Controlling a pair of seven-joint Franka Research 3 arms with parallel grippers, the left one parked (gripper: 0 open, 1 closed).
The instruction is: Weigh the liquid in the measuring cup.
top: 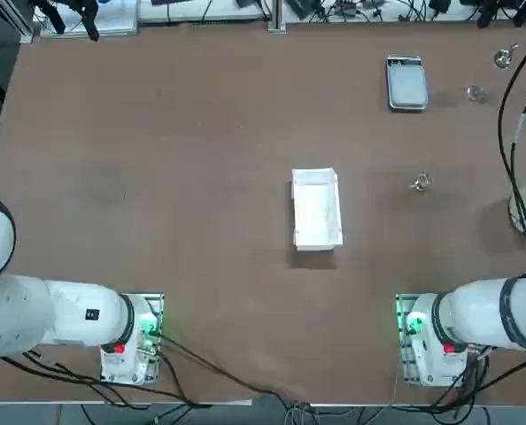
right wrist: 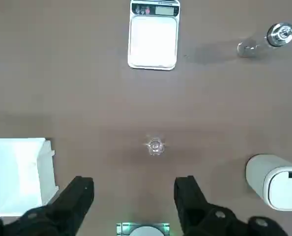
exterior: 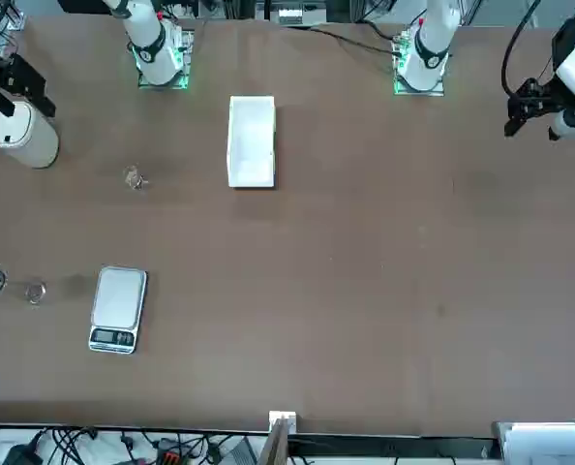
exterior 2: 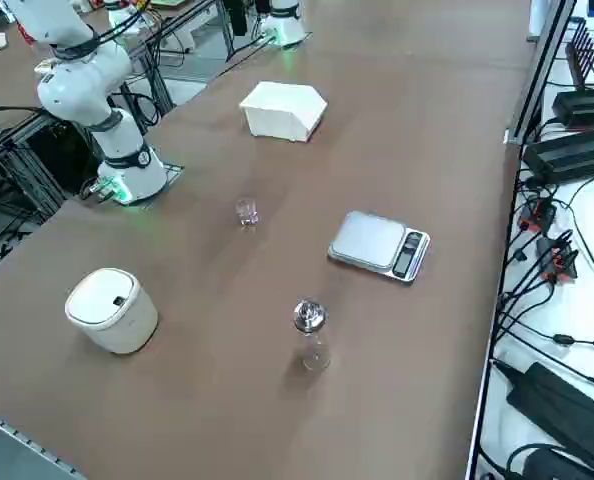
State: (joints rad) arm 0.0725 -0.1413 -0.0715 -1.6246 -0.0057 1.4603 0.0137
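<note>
Closest to your wrist camera, the right gripper [right wrist: 133, 196] hangs above the table [right wrist: 87, 98] with its fingers spread wide, gripping nothing. You can see the measuring cup [right wrist: 155, 146] standing on the table beyond the fingertips, between the white tray [right wrist: 18, 172] and a white cylindrical container [right wrist: 274, 181], well apart from the scale [right wrist: 153, 39]. Your side view shows the scale's display end [exterior 2: 411, 252] flat on the table.
</note>
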